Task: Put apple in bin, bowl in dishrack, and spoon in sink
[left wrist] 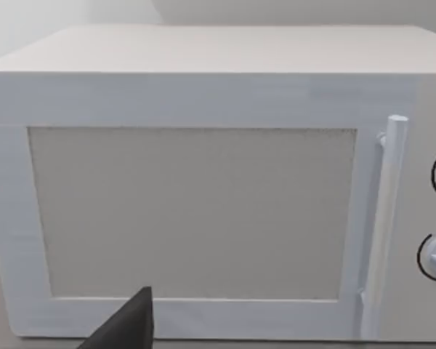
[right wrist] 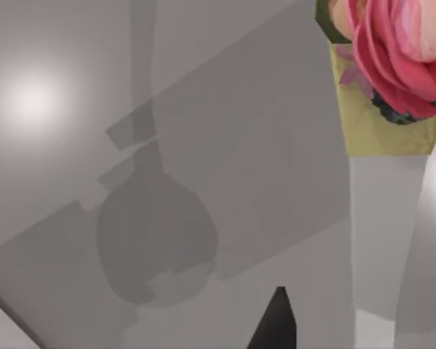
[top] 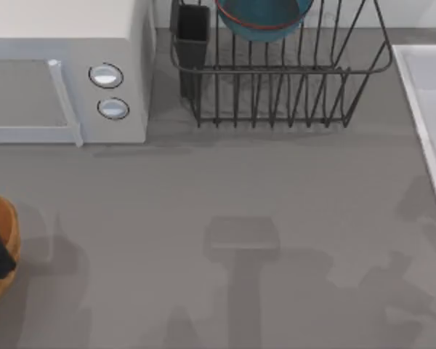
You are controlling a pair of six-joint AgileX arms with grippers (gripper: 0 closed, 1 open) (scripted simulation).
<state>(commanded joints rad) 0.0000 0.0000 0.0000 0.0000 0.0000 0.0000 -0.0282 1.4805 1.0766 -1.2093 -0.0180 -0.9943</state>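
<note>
Since the large blue bowl with a reddish-brown rim (top: 263, 18) already sits inside the dark wire dishrack (top: 276, 80) in the top view, that step looks done. Left of the dishrack stands a white box with two round knobs (top: 65, 73); far left and nearer than the dishrack, the orange-tan wooden bin (top: 1, 251) is partly covered by something dark. Right of the dishrack runs the pale rim of the sink (top: 421, 109).

From the left wrist, the white box's door fills the scene above one dark fingertip (left wrist: 127, 327); whether that pincer is parted or closed I cannot tell.

From the right wrist, a pink flower-topped thing (right wrist: 396, 65), probably the spoon, hangs over pale grey surface, apart from a dark fingertip (right wrist: 276, 323); its pincer's state I cannot tell. Next, I judge, comes confirming the spoon lies in the sink.
</note>
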